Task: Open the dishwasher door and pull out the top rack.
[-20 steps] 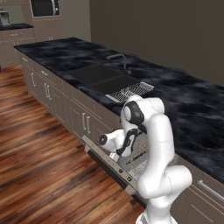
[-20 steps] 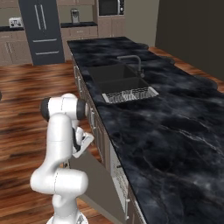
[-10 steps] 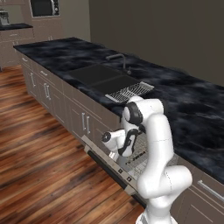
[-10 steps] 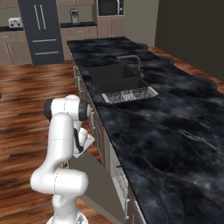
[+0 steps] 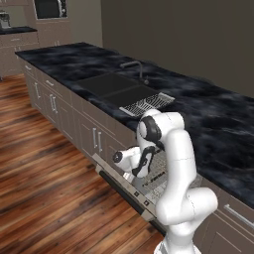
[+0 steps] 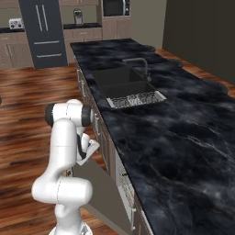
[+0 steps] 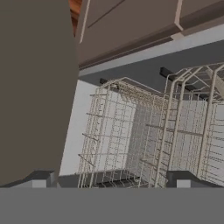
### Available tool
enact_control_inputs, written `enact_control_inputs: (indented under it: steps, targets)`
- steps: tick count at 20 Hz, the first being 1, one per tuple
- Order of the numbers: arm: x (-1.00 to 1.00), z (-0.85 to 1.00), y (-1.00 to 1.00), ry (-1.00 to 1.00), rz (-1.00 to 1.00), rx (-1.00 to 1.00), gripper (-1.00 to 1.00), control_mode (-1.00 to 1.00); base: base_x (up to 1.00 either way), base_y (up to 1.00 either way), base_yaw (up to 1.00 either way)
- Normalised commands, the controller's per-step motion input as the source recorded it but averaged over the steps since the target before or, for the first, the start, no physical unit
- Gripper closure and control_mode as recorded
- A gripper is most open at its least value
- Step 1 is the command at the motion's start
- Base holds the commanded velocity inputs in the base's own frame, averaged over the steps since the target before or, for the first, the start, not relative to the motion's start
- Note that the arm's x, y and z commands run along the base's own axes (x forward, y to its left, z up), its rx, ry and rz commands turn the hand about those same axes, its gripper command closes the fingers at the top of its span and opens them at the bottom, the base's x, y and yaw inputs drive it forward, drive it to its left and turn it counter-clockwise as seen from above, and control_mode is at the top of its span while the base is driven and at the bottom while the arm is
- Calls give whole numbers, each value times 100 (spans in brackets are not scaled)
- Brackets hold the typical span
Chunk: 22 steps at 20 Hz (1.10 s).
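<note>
Dark marble countertop [image 5: 208,104] runs the length of your kitchen island, carrying a black sink basin [image 5: 106,85] with a faucet [image 5: 135,67] and a wire drying tray [image 5: 148,103] just beside the basin. Below the counter's front edge you have the dishwasher door [image 5: 124,186] only partway open, sloping up and out over the wood floor [image 5: 44,198]; its pale beige edge strip with small buttons faces outward in the left base view, and the right base view shows its flat inner face [image 6: 98,190] from above. Your white arm bends down over that door, with the hand low at the dishwasher's opening. In the hand view your gripper [image 7: 113,179] stands spread wide, both dark fingertips [image 7: 40,178] apart and holding nothing. Directly ahead of them sits the top rack [image 7: 144,131], a pale wire basket. Taupe cabinet fronts [image 7: 131,22] cross above it.
</note>
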Motion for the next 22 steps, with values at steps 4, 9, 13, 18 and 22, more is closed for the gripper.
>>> enact_control_inputs:
  steps: [4,9,13,18,22]
  targets:
    - [6,0,-13,0,-5,-1,-100,-100,0,0,0]
    - [16,0,-29,0,-5,0,-100,-100,0,0,0]
    - [12,0,-29,0,-4,0,-100,-100,0,0,0]
    - [6,0,-14,0,-4,0,-100,-100,0,0,0]
    - [4,0,-10,0,-4,-1,-100,-100,0,0,0]
